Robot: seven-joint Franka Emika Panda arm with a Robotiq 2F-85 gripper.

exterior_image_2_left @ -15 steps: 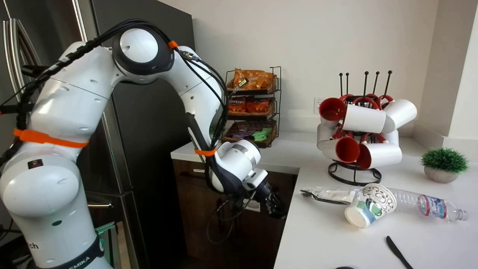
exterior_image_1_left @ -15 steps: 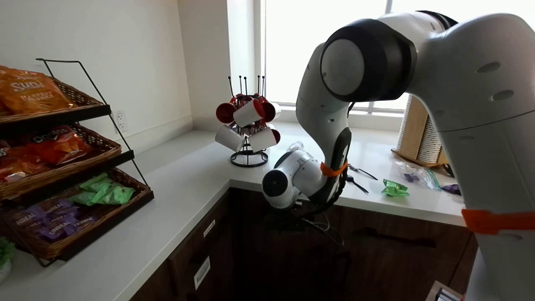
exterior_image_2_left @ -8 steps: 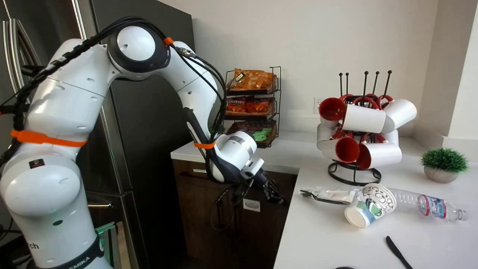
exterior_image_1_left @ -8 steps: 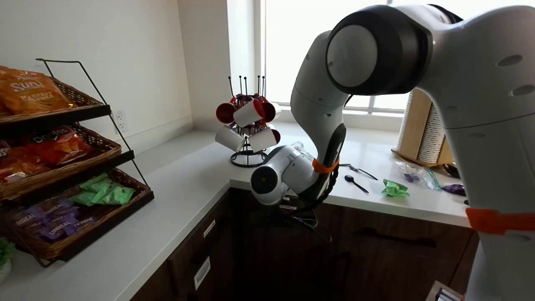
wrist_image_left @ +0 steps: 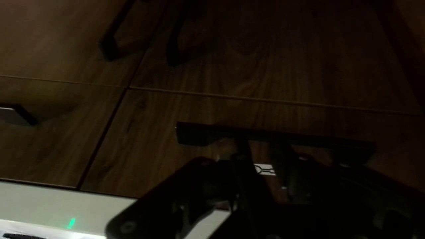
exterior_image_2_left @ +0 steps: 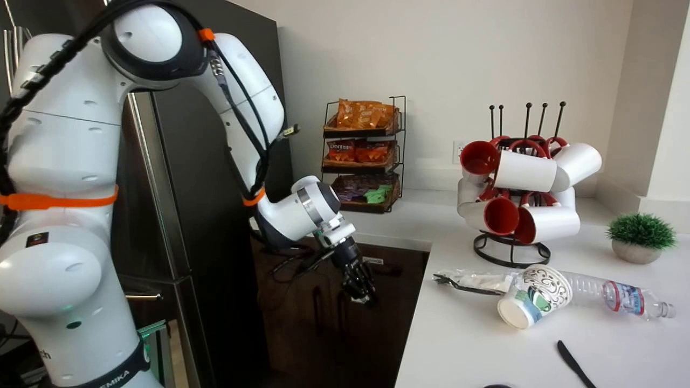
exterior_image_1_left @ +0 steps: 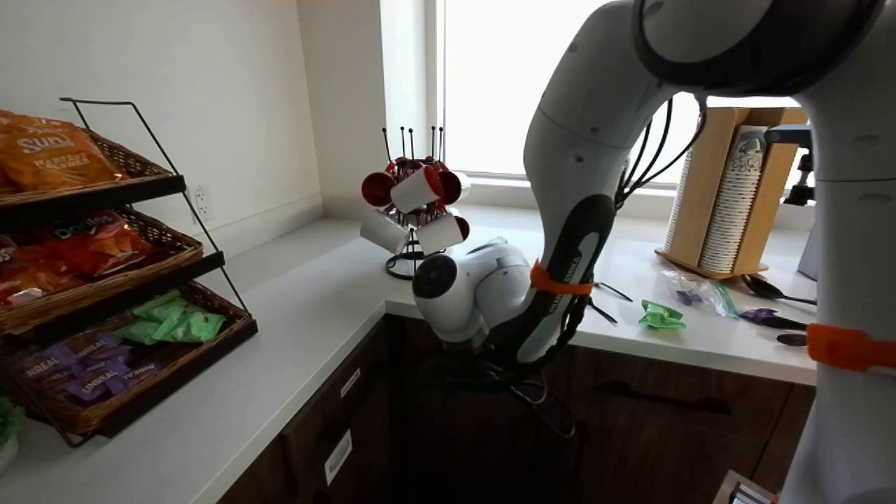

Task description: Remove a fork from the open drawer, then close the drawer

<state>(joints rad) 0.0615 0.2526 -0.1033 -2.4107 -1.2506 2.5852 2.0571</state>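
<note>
The drawer [wrist_image_left: 149, 132] is dark brown with a long dark handle [wrist_image_left: 199, 134] and a small cutlery label [wrist_image_left: 264, 169] in the wrist view. Its front looks flush with its neighbours, and its interior does not show. My gripper [wrist_image_left: 260, 142] is partly open, with a gap between the fingers and nothing in it. The fingertips overlap the handle in the picture; I cannot tell if they touch it. In an exterior view the gripper [exterior_image_2_left: 362, 293] points down beside the counter. A black fork [exterior_image_2_left: 471, 289] lies on the counter by a paper cup.
The white counter [exterior_image_2_left: 458, 355] holds a paper cup [exterior_image_2_left: 533, 296], a plastic bottle [exterior_image_2_left: 625, 296], a black knife [exterior_image_2_left: 574, 364] and a mug rack [exterior_image_2_left: 512, 250]. A snack rack [exterior_image_2_left: 364, 156] stands behind. A neighbouring drawer handle [wrist_image_left: 16, 114] and upright cabinet handles [wrist_image_left: 113, 36] stick out.
The arm has drawn back towards its base, with its elbow higher. My gripper has moved away from the counter edge and points more steeply down.
</note>
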